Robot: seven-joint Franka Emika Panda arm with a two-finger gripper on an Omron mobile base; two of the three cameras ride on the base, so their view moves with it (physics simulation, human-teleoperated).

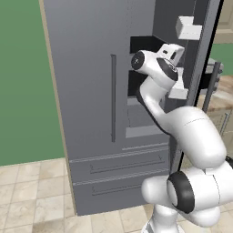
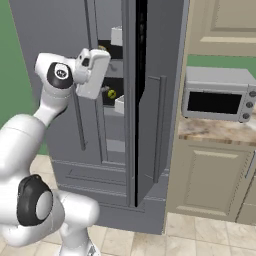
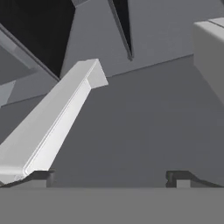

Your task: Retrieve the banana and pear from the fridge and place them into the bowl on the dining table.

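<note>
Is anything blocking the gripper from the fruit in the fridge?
The fridge door is open. The gripper sits open at the gap, facing a white door bin. A small yellow fruit lies on a shelf just beyond; that bin may crowd the approach.

From my station the fridge (image 1: 91, 113) reads as smooth matt dark grey, like painted metal, with thin handles in the same dull finish. Its door bins (image 3: 52, 127) look like plain white plastic, flat and unshiny. My arm (image 1: 195, 136) has a glossy white shell with dark, smooth joint caps. The floor (image 1: 32, 195) is pale beige tile with faint mottling. The microwave (image 2: 217, 97) looks like brushed silver metal, standing on polished, mottled brown stone (image 2: 215, 131) above satin beige cabinets (image 2: 210, 180).
</note>
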